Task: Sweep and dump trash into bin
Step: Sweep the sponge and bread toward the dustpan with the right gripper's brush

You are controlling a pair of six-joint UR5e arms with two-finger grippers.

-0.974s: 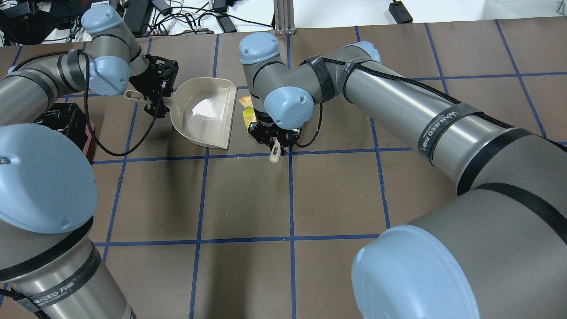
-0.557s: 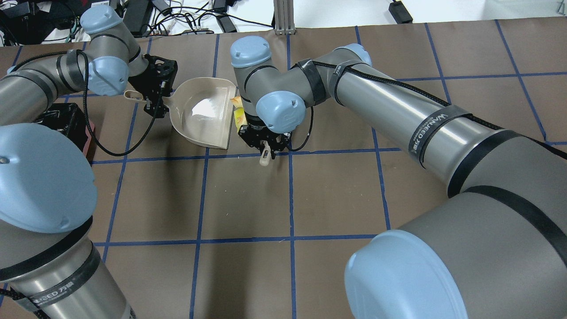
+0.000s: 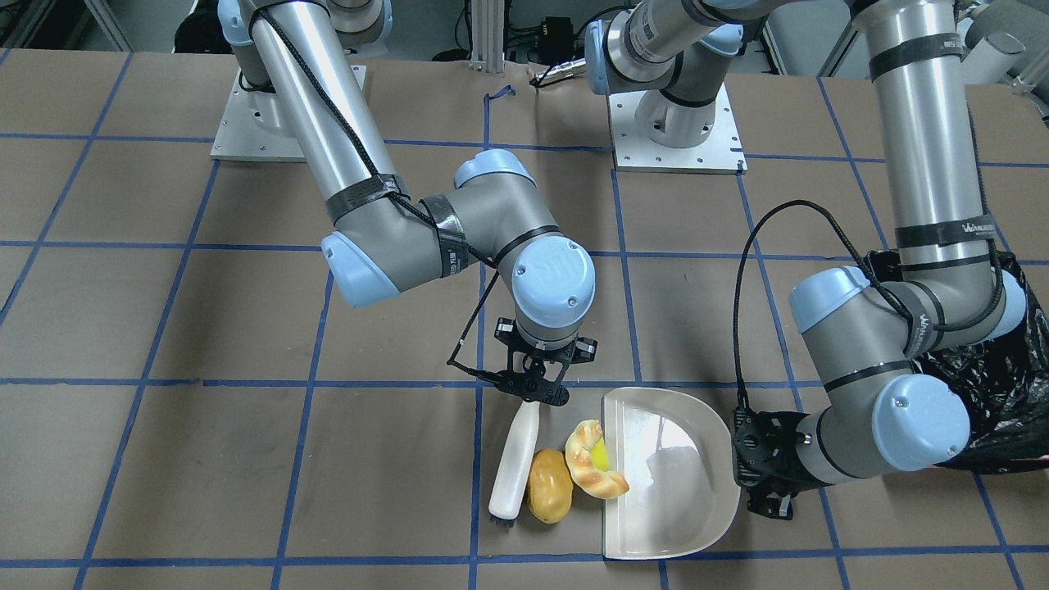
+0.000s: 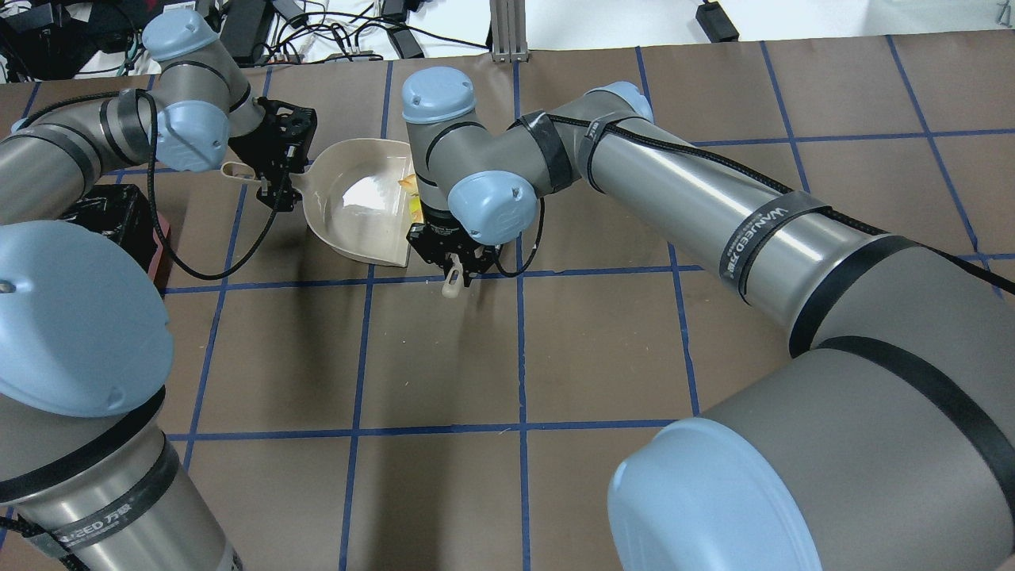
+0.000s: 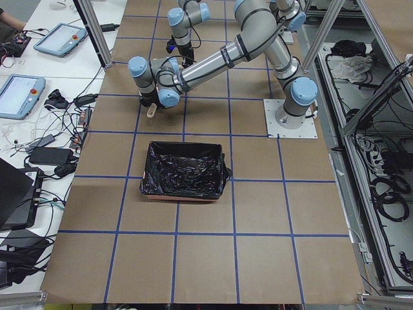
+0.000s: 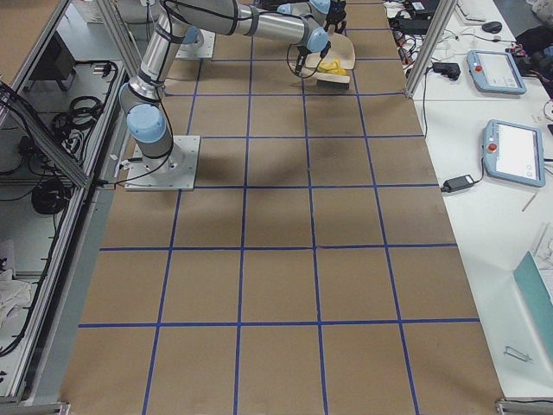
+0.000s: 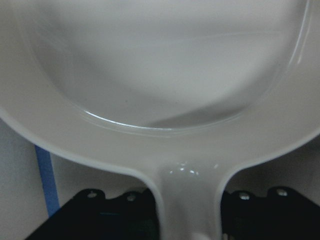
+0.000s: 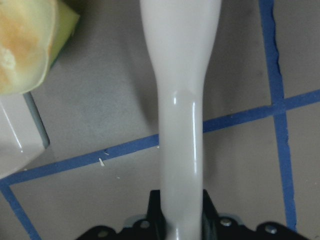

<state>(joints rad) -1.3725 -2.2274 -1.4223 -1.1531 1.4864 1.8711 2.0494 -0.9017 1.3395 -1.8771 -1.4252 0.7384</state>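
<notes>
Currently sweeping: right gripper [image 3: 537,393] clamped on the brush [image 3: 515,459] handle, left gripper [image 4: 270,176] clamped on the dustpan [image 3: 680,508] handle; potato [image 3: 549,485], croissant [image 3: 590,471] and wedge [image 3: 602,453] lie at its open edge, bin [image 3: 987,393] beyond the left arm; next push likely must carry all three inside

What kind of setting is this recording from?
Probably a robotics lab workcell: a brown tabletop gridded with blue tape, touchscreen teach pendants on a white side bench, and black power bricks.
</notes>
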